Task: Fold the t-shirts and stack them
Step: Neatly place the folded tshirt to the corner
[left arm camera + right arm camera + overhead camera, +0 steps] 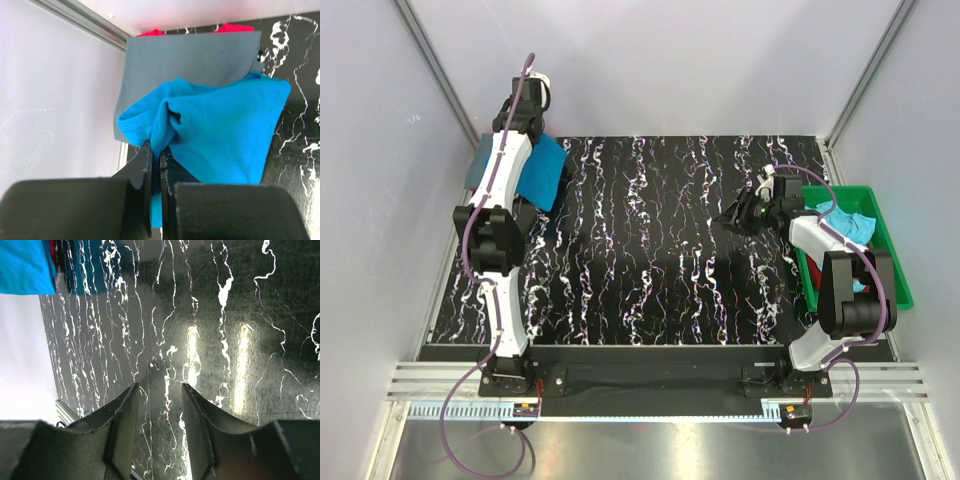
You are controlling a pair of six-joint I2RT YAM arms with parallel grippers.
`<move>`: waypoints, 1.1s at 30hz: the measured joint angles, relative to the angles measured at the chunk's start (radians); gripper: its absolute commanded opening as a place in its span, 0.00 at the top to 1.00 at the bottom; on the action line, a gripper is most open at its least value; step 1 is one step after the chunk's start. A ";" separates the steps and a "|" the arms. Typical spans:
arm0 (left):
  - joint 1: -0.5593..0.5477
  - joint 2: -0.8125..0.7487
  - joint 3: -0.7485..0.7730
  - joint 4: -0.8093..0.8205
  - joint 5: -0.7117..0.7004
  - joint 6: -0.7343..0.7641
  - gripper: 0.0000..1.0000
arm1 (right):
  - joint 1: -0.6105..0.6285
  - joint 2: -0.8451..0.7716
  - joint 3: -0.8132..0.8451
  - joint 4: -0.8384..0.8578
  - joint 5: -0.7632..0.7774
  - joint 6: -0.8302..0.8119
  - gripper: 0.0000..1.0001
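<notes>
Green plastic tray (898, 262) sits at the right edge of the table (650, 260). Inside it: a crumpled light aqua t-shirt (847, 222) at the far end; the rest of the tray is mostly hidden by the right arm (845, 290).

Far left corner of the table: slate grey t-shirt (190, 57), folded flat. Red cloth (150, 33) peeks out past its far edge. Turquoise t-shirt (225, 135) is held up over the near part of the grey one, hanging partly above the table on its right.

Left arm (500, 170) is stretched out toward that far left corner, wrist bent down over the shirts. Left claw (156, 155) is pressed together, pinching a fold of the turquoise t-shirt near its hem seam; cloth runs down between the fingers.

Right arm is folded back at the elbow above the tray, forearm reaching left. Right claw (157, 410) is spread with nothing between the fingers, pointing at bare table on the right half, well apart from the shirts in the corner.
</notes>
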 measured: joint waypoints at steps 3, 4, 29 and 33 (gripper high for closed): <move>0.006 0.000 0.000 0.024 0.018 0.003 1.00 | 0.000 0.000 0.000 0.008 0.000 0.003 0.53; 0.007 0.000 0.000 0.029 0.022 0.002 1.00 | 0.000 0.000 0.000 0.010 0.000 0.004 0.53; 0.181 0.124 0.037 0.210 0.132 -0.119 1.00 | 0.000 0.000 0.000 0.021 0.036 0.006 0.53; 0.198 0.201 0.040 0.243 0.131 -0.122 1.00 | 0.000 0.000 0.000 0.021 0.040 0.006 0.53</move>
